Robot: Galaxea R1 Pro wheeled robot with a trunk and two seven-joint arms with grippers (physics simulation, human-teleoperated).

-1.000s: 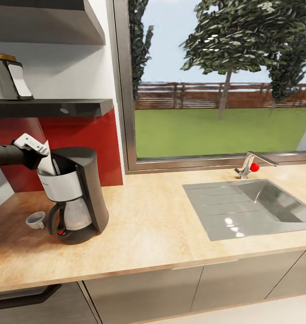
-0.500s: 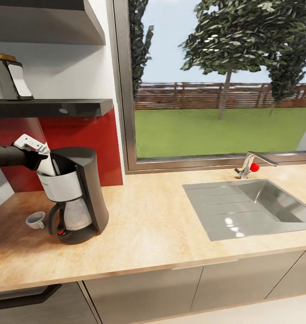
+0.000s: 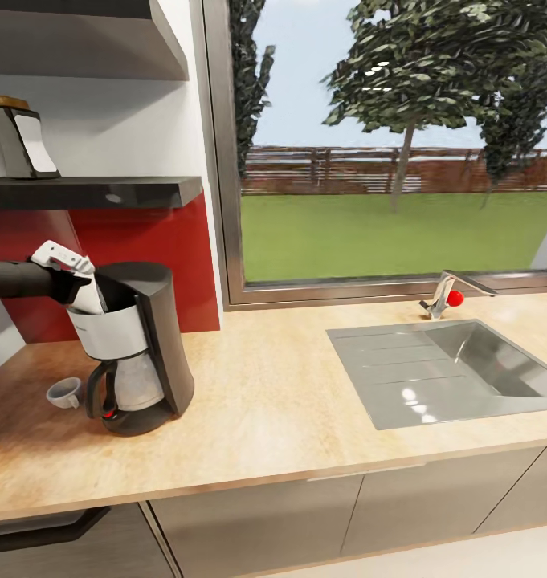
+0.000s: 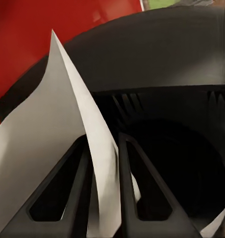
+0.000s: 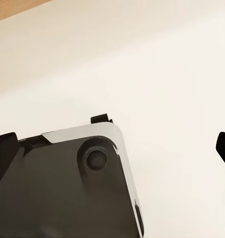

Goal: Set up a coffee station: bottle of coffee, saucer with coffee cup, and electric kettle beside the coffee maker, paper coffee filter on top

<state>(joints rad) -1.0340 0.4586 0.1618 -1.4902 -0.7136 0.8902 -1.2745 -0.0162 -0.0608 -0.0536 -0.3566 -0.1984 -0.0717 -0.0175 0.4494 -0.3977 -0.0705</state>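
Two fingers (image 4: pixel 126 183) of left gripper (image 4: pixel 103 186) pinch paper filter (image 4: pixel 68 129) over coffee maker (image 3: pixel 136 345); right gripper's state unclear.

The kitchen is bright. Daylight comes in through the big window (image 3: pixel 393 144), and the grass and sky outside look very light. The sink (image 3: pixel 458 369) has small white shiny spots on its metal. The countertop (image 3: pixel 289 401) is evenly lit, with a soft dark shadow under the coffee maker (image 3: pixel 132 345). The shelf (image 3: pixel 88 193) up on the wall looks dark. The trees outside look a bit rough and blocky. In the left wrist view the paper coffee filter (image 4: pixel 58 134) is very close and looks soft and fuzzy at its edges. The right wrist view is pale and washed out.
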